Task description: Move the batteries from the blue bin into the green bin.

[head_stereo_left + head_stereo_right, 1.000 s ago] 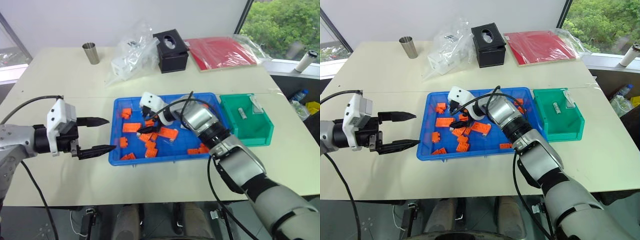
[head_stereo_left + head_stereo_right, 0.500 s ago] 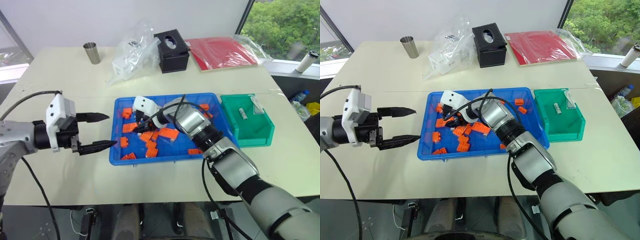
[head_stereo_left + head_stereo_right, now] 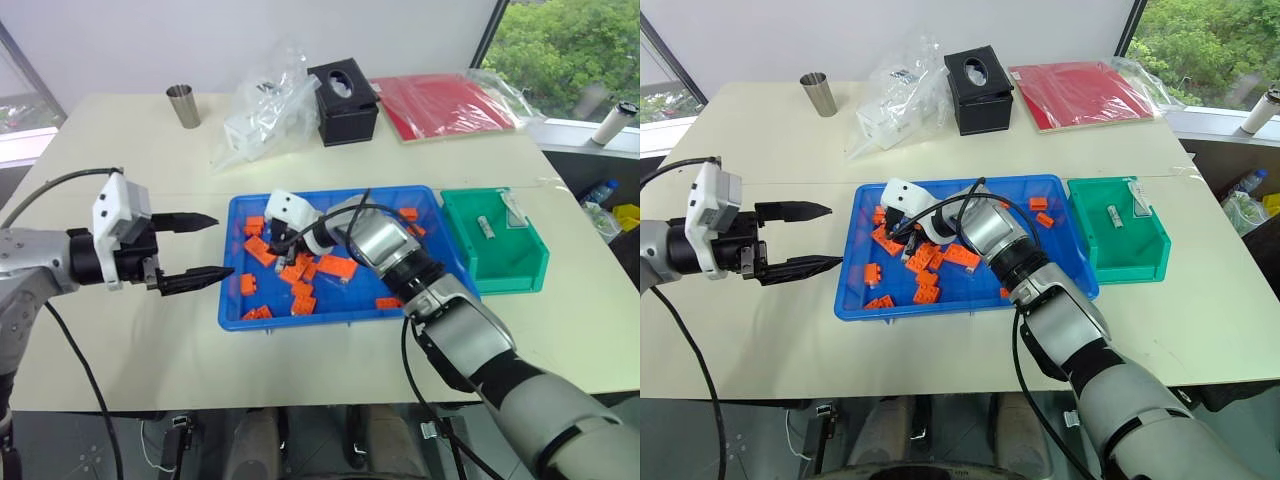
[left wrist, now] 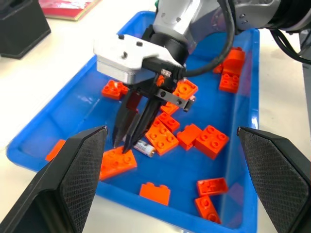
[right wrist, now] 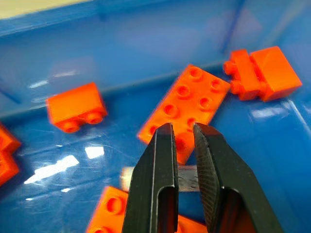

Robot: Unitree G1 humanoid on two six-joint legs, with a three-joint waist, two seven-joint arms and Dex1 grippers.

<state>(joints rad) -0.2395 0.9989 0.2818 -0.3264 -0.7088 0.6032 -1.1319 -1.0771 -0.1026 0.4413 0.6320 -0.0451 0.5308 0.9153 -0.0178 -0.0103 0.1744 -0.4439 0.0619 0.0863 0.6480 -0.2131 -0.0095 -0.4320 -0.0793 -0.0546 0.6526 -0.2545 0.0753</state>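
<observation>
1. Right gripper (image 4: 127, 143) above a battery (image 4: 144, 147), fingers nearly together, inside the blue bin (image 3: 330, 315)
2. Left gripper (image 3: 210, 246) apart, beside the bin's edge
3. Green bin (image 3: 520, 268) holds another battery (image 3: 484, 227), well apart from both grippers

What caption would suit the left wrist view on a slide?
Right gripper shut above a battery among orange blocks in the blue bin.

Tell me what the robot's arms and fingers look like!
Both arms are shiny silver-grey metal with black joints, and thin black cables loop along them. Each wrist carries a boxy white block. The left gripper and the right gripper each have two long, black, pointed fingers. Close up, the left one's fingers have a fine mesh-like texture on their insides.
</observation>
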